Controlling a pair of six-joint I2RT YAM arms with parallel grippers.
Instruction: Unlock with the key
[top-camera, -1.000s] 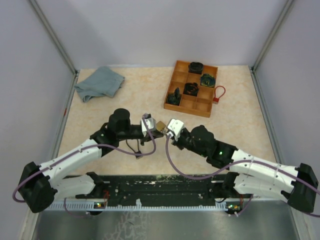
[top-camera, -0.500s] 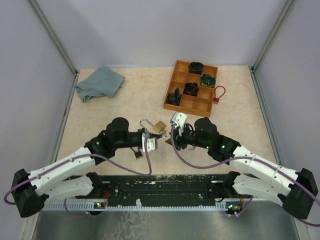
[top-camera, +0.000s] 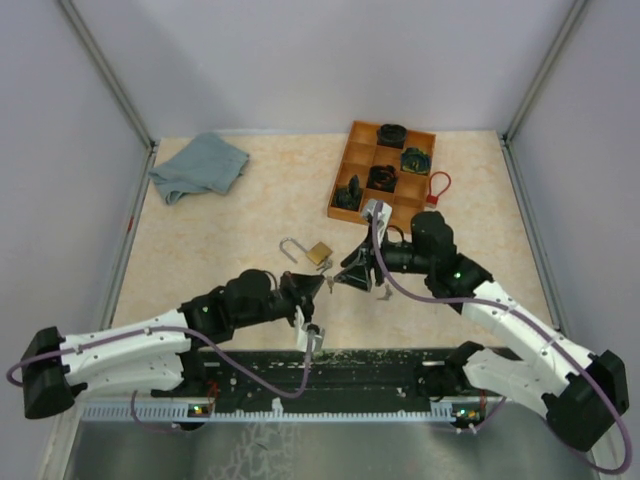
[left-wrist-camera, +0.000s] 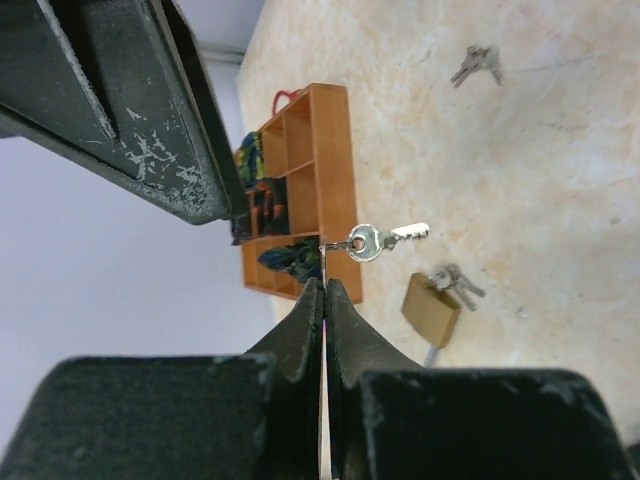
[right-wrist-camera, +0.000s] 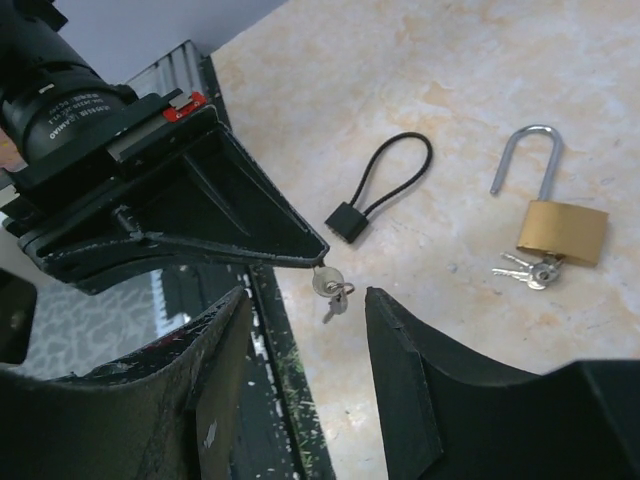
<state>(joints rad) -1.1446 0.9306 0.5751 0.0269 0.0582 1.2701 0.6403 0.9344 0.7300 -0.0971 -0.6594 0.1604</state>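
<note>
The brass padlock (top-camera: 319, 253) lies on the table, its shackle (right-wrist-camera: 530, 160) swung out of the body and a bunch of keys (right-wrist-camera: 525, 270) at its lower end. My left gripper (top-camera: 320, 284) is shut on a small silver key (right-wrist-camera: 328, 284) on a ring; the key (left-wrist-camera: 365, 242) hangs from its fingertips above the table, just in front of the padlock (left-wrist-camera: 432, 310). Facing it, my right gripper (right-wrist-camera: 308, 297) stands open, its fingers (right-wrist-camera: 410, 370) on either side of the key without touching it.
An orange compartment tray (top-camera: 409, 224) with dark items stands at the back right, a red loop lock (top-camera: 437, 188) beside it. A blue-grey cloth (top-camera: 200, 165) lies back left. A black cable lock (right-wrist-camera: 385, 190) and loose keys (left-wrist-camera: 478, 63) lie near the grippers.
The padlock still lies on the table. The right gripper has opened. The left arm has turned its gripper almost in place, shut on the key.
</note>
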